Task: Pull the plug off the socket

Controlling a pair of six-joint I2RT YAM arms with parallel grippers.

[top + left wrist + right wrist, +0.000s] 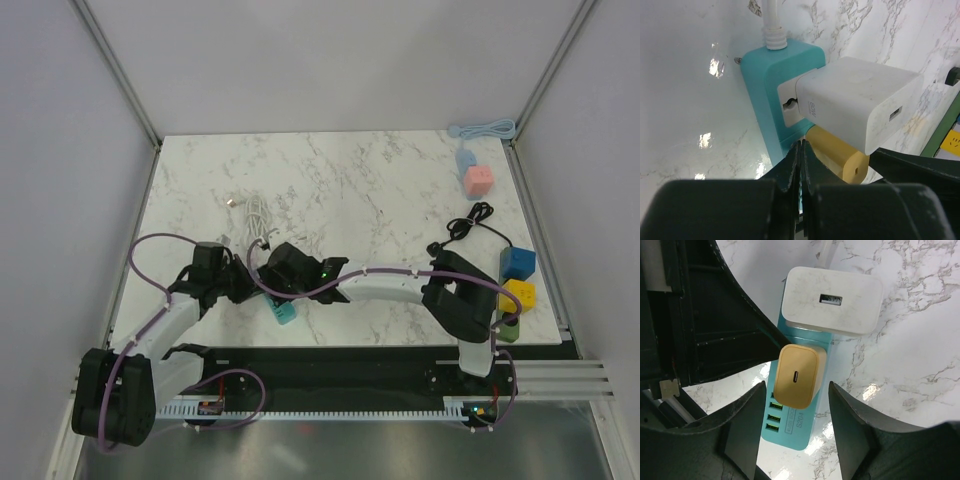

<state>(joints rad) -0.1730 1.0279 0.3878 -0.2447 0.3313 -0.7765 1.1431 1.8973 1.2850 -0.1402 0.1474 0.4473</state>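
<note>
We find the right tool [797,389], jaws part open, astride the yellow plug [799,371] standing upright in the teal strip [807,437] on the table [910,340]; the shut left tool [801,155] touches the strip.

Marble table [380,190], pink cube [478,180], blue cube [518,263], yellow cube [518,295], black cable [470,222]
</note>
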